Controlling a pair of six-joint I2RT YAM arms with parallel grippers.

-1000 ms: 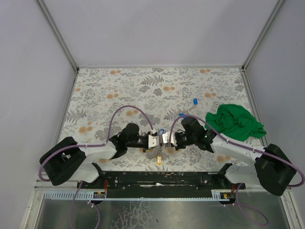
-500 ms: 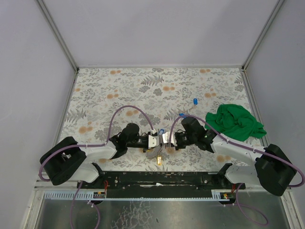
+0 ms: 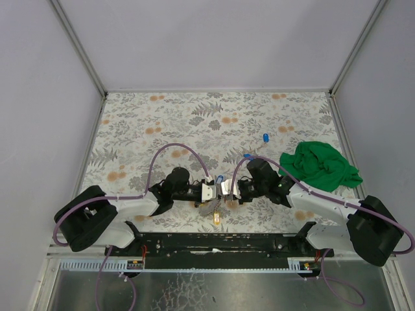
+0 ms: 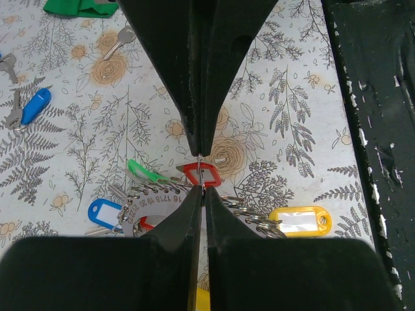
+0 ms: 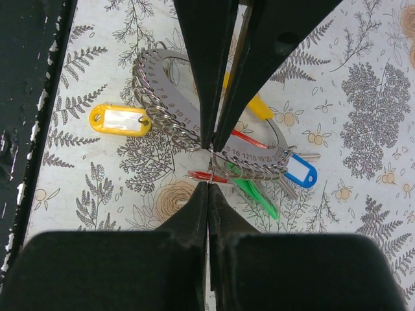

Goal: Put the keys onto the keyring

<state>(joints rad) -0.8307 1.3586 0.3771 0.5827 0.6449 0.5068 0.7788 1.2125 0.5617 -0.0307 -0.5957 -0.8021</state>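
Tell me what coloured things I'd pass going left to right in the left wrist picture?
Blue key → blue tag → green tag → red tag → yellow tag.

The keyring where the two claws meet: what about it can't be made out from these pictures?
- Top external: the keyring is too small, and lies partly under the left gripper and right gripper.
- Left wrist: the shut grippers cover the red tag's top and bottom, so whether it is on the ring cannot be told.
- Right wrist: what the grippers pinch is too thin to name.
- Left wrist: a key is cut off by the left edge.
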